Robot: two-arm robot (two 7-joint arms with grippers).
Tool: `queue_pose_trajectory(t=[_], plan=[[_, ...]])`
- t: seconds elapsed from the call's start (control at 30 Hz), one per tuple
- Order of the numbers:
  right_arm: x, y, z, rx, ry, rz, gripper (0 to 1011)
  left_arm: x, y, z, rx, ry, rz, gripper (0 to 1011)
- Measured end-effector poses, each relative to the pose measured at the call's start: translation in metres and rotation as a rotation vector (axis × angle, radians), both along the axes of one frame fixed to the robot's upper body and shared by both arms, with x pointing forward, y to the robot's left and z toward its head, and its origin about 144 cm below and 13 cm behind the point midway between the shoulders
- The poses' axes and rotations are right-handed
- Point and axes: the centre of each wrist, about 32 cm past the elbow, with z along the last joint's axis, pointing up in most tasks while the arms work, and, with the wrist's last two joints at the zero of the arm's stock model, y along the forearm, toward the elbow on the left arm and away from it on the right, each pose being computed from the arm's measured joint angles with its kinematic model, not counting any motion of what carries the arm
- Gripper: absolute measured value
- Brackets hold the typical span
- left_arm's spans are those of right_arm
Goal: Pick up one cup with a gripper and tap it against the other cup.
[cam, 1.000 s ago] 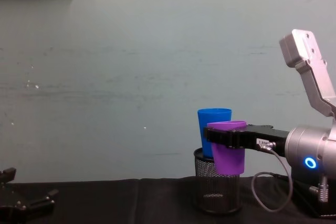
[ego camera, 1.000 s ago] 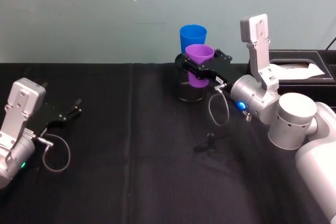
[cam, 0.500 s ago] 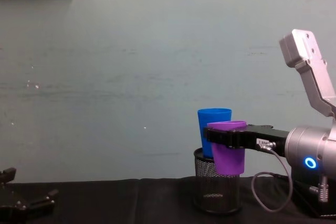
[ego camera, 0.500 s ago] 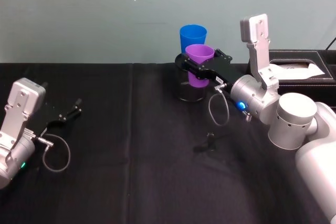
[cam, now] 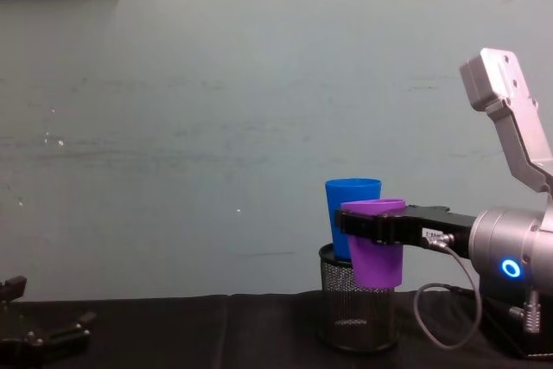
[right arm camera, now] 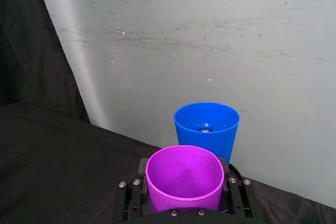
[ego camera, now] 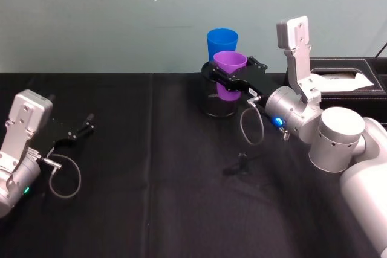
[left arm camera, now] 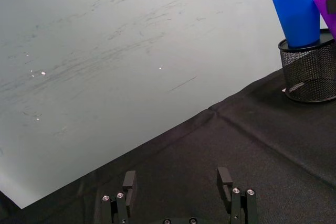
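My right gripper (ego camera: pixel 231 79) (cam: pixel 367 226) (right arm camera: pixel 185 199) is shut on the purple cup (ego camera: pixel 228 72) (cam: pixel 375 244) (right arm camera: pixel 185 179), holding it upright in the air just in front of the blue cup (ego camera: pixel 222 43) (cam: pixel 351 213) (right arm camera: pixel 206 128). The blue cup stands in a black mesh holder (ego camera: pixel 217 102) (cam: pixel 358 308) at the back of the table. The two cups are very close; whether they touch I cannot tell. My left gripper (ego camera: pixel 77 129) (left arm camera: pixel 178 186) rests open and low over the black tablecloth at the far left.
A black box (ego camera: pixel 344 77) with white tissue stands at the back right behind my right arm. A small dark object (ego camera: pixel 241 159) lies on the cloth mid-table. A pale wall (cam: pixel 216 127) rises right behind the table's far edge.
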Motion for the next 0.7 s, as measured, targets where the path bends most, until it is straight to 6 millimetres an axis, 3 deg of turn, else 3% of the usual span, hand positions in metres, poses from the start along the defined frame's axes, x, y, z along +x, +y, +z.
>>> queue_pose_trajectory(t=[0.7], plan=[[0.0000, 0.0000, 0.0000, 0.000, 0.000, 0.000, 746, 0.0000, 0.0000, 0.0000, 0.000, 0.000, 0.000, 1000]])
